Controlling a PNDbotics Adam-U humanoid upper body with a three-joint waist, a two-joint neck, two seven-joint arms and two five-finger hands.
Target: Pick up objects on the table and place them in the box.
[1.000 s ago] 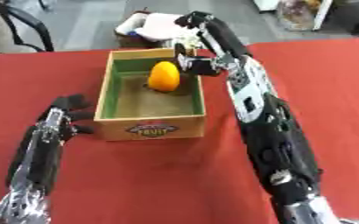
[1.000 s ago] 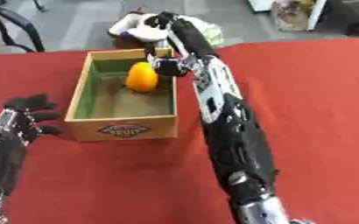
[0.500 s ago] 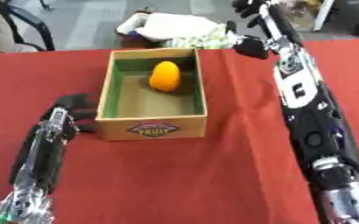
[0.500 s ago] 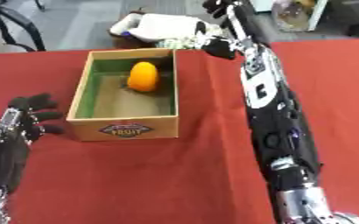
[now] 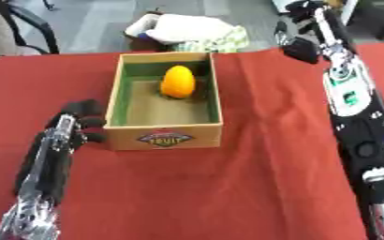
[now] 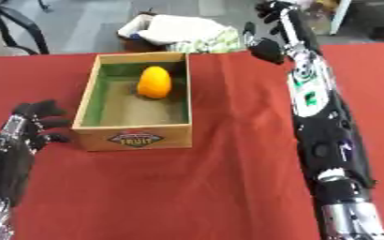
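Right eye view shows the right hand (image 6: 270, 28) more fully: raised past the tabletop's far edge, well apart from the box (image 6: 132, 138), nothing in it. Dark and blurred against the background, so I cannot tell how its fingers stand. In the left eye view it sits tighter to the top edge, with less detail.

Left eye view shows more of the left hand (image 5: 77, 123): held above the red tabletop (image 5: 228, 187), just beside the box's left front corner, fingers open, empty. Whether it touches the box wall, can't tell. In the right eye view its arm is cut by the left edge.

The orange fruit (image 5: 179, 81) lies inside the box, toward the far end of the green-lined floor. Exact kind unclear: oval, smooth, orange-yellow.

Box front carries an oval label; "FRUIT" is readable in the right eye view, the smaller print around it is not.

Beyond the far tabletop edge, on the floor, there is a white bundle with a greenish patterned cloth (image 5: 197, 33); what it is, I can't make out. Both forearms are cut off by the bottom edge.
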